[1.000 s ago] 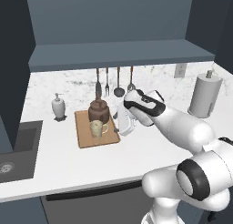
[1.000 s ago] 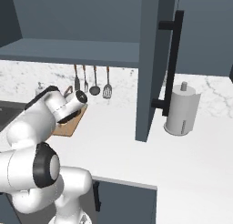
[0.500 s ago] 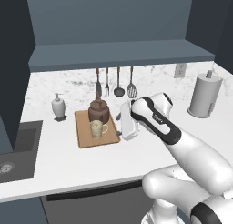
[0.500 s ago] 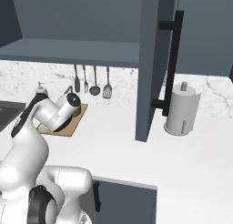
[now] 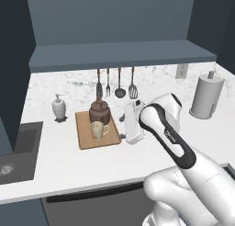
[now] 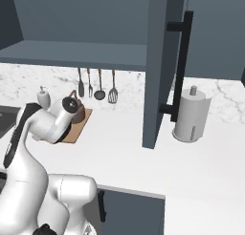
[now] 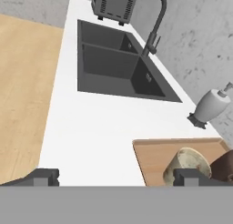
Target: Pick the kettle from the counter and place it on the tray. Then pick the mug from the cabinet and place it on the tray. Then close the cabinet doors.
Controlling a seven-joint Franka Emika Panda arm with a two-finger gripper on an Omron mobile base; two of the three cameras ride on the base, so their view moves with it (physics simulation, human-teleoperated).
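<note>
Brown and shiny, the kettle (image 5: 99, 111) sits on the wooden tray (image 5: 86, 138), and the little cream mug (image 5: 97, 130) stands right in front of it on the same tray. So we think both things are where they belong. What is left for us is the cabinet doors.

From the right base view we see one tall blue-grey door (image 6: 160, 67) standing open, edge toward us, with its long black bar handle (image 6: 179, 67) on the side that faces the paper towel roll (image 6: 191, 115). In the left base view a dark panel (image 5: 13, 69) stands at the far left over the sink (image 5: 17, 151); we think it is the other door, also open.

Our end effector (image 5: 132, 123) hangs just beside the tray, to the right of the mug, and its two fingers are spread wide with nothing between them. In the hand view one dark finger tip (image 7: 193, 176) shows in front of the mug, with the soap bottle (image 7: 210, 105) farther off.

To do this step well, we think we should lift up and away from the tray first, so we do not bump the mug or the kettle. Then we go to a door and push on its flat face near the free edge, where it swings most easily. We should push slowly and follow the door round until it lies flat against the cabinet. We must watch the paper towel roll on the tabletop below the right door.
</note>
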